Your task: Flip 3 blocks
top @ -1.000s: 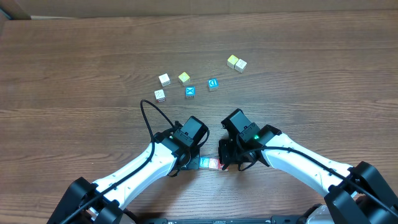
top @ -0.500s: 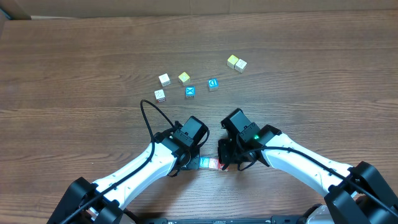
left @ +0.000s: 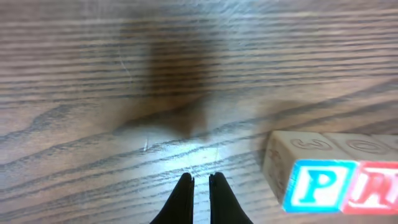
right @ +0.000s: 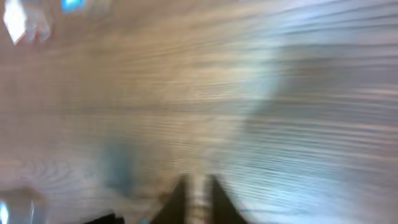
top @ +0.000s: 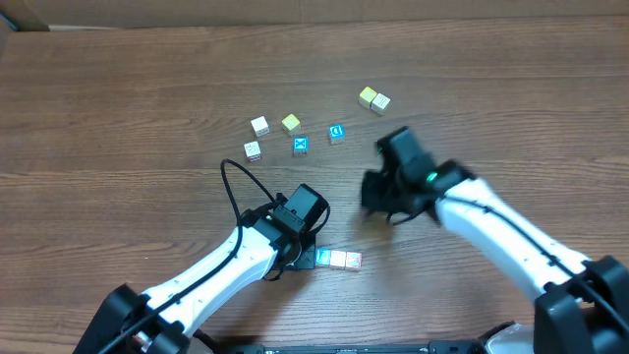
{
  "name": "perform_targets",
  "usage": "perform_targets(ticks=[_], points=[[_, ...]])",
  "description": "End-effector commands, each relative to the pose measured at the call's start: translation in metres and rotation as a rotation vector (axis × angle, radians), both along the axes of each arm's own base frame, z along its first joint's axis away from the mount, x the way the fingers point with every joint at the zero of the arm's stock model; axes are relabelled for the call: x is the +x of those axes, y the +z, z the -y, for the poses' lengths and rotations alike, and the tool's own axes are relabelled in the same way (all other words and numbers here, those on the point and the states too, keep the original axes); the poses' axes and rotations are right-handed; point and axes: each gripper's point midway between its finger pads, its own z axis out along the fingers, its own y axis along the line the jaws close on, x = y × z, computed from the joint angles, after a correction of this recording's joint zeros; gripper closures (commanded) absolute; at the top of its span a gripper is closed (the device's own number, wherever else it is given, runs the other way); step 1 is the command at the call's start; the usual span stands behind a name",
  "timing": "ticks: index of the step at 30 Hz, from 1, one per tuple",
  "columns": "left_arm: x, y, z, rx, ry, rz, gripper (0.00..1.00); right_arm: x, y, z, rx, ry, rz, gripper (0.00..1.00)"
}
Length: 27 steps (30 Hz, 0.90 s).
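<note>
The left gripper (left: 200,190) has its jaws pinched together on nothing, tips low over the table (top: 511,118). The three blocks (top: 339,260) lie just to its right near the table's near edge, touching in a short row. The P block (left: 314,186), blue-framed, is at the end nearest the fingers and a red-printed block (left: 373,190) sits against it. The right gripper (right: 199,193) is well apart from the row, above bare wood, and too blurred to tell whether its jaws are parted. The surface is dark brown wood grain with a soft shadow patch. Farther out sit a blue X cube (top: 300,146), a second blue cube (top: 336,132), a yellow cube (top: 291,123), two whitish cubes (top: 259,125) and a touching pale pair (top: 373,98). A black cable (top: 236,187) loops from the left arm. A tan strip (top: 295,10) borders the far edge.
</note>
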Motion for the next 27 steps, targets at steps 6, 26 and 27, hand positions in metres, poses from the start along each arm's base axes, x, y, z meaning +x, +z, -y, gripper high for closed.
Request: perform_targets(ticks=[6,26,27], points=[[0.004,0.021,0.002,-0.014,-0.195,0.069,0.96,0.022,0.017,0.088,-0.058,-0.262,-0.079,0.96],[-0.012,0.018,-0.010,0.041,-0.294,0.008,0.84,-0.057,-0.023,0.086,0.003,-0.028,-0.321,0.96],[-0.011,0.018,-0.010,0.040,-0.287,0.009,0.90,-0.061,-0.026,0.085,0.011,-0.028,-0.334,0.96]])
